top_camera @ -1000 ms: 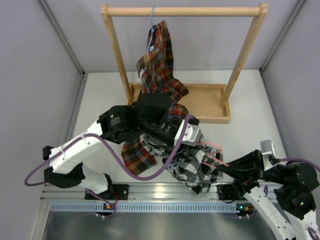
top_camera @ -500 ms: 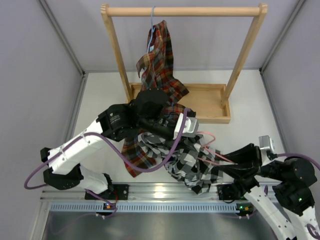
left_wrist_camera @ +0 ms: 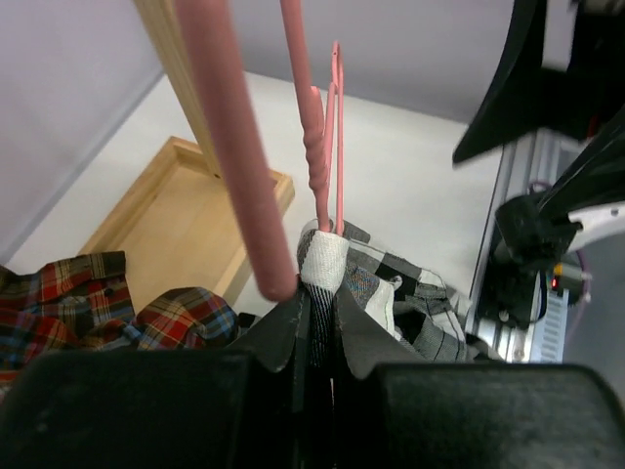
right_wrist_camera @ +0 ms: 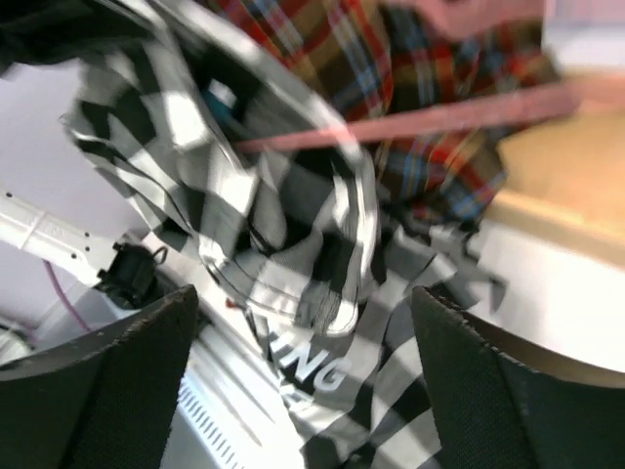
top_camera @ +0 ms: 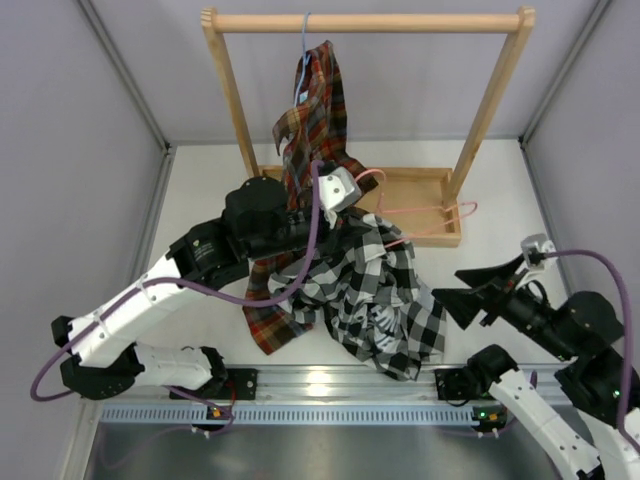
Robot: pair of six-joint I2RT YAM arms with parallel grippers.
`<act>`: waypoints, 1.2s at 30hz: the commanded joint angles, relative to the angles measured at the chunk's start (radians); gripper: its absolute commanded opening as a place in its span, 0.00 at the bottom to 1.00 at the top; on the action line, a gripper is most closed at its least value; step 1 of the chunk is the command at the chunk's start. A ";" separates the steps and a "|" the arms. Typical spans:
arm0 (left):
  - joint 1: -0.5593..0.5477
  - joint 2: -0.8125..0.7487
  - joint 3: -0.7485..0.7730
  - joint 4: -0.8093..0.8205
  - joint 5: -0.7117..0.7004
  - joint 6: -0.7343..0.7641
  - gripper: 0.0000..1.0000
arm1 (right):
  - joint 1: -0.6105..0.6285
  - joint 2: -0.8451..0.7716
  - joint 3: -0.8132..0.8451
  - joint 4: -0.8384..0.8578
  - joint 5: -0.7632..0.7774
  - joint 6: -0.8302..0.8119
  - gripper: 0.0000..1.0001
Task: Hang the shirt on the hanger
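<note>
The black-and-white check shirt hangs from my raised left gripper and drapes down onto the table. In the left wrist view the left gripper is shut on the shirt's pale collar, and the twisted neck of the pink hanger rises out of the same pinch. The hanger sticks out to the right over the tray. My right gripper stands open just right of the shirt, holding nothing. In the right wrist view the right gripper faces the shirt, with the hanger above.
A wooden rack stands at the back with its tray base. A red tartan shirt hangs on it from a light blue hanger, its tail reaching the table. A metal rail runs along the near edge.
My left arm has moved the shirt and hanger back toward the rack. The right gripper has opened, let go and moved toward the rack.
</note>
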State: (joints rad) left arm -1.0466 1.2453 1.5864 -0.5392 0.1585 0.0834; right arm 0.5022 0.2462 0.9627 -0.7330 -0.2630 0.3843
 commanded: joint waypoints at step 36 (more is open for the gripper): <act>0.002 -0.417 -0.499 0.312 -0.045 -0.060 0.00 | -0.025 0.341 -0.161 0.201 0.260 0.038 0.00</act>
State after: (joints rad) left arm -1.0466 0.8886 1.1454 -0.2913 0.1150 -0.0174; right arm 0.4957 0.5495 0.7094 -0.4648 -0.1238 0.4717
